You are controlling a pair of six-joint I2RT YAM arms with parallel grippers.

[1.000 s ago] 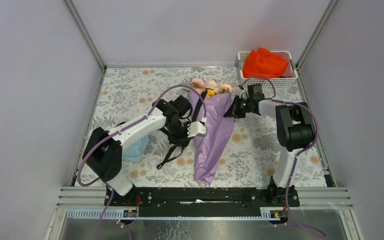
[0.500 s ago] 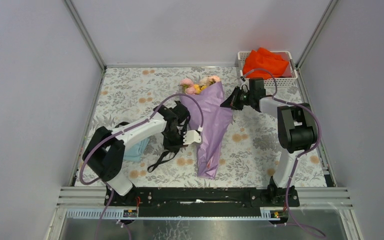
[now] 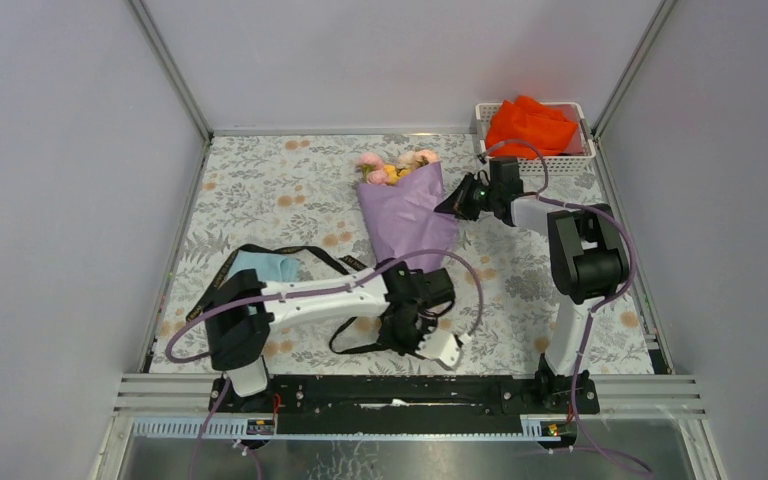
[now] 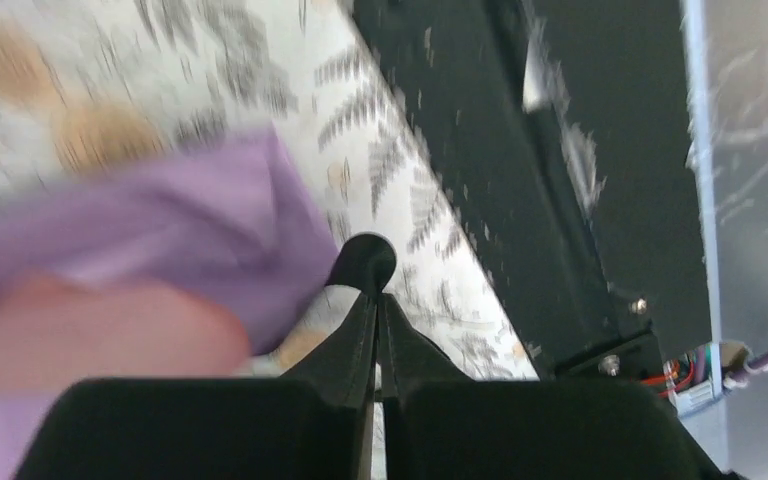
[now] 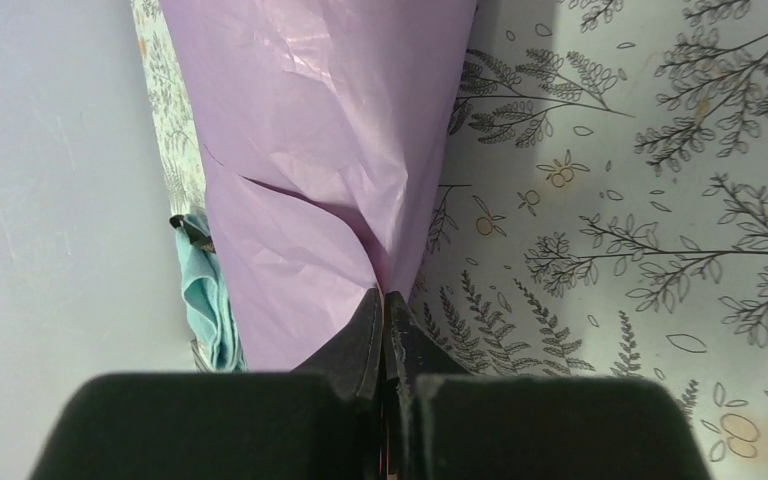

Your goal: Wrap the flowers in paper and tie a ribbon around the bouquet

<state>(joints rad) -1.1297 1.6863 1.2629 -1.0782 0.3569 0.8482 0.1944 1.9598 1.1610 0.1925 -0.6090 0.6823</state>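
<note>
The bouquet (image 3: 407, 207) lies at mid-table, a lilac paper (image 5: 310, 150) cone with the pink and yellow flowers (image 3: 392, 166) at its far end. My right gripper (image 3: 457, 204) is shut on the paper's right edge, and a fold of it runs between the jaws (image 5: 384, 296). My left gripper (image 3: 407, 338) is low by the near edge, below the cone's tail. Its jaws are pressed together with a black bit of the ribbon (image 4: 364, 262) at their tips. The ribbon (image 3: 290, 250) trails left in loops. The left wrist view shows blurred purple and pink paper (image 4: 160, 220) beside the fingers.
A light blue cloth (image 3: 265, 267) lies behind the left arm, partly under the ribbon. A white basket (image 3: 540, 162) with an orange cloth (image 3: 530, 125) stands at the back right. The black rail (image 4: 520, 200) of the near edge is just beyond the left fingertips.
My left gripper swung from beside the bouquet's middle down to the near edge, pulling the ribbon along. The bouquet shifted towards the back with the right gripper.
</note>
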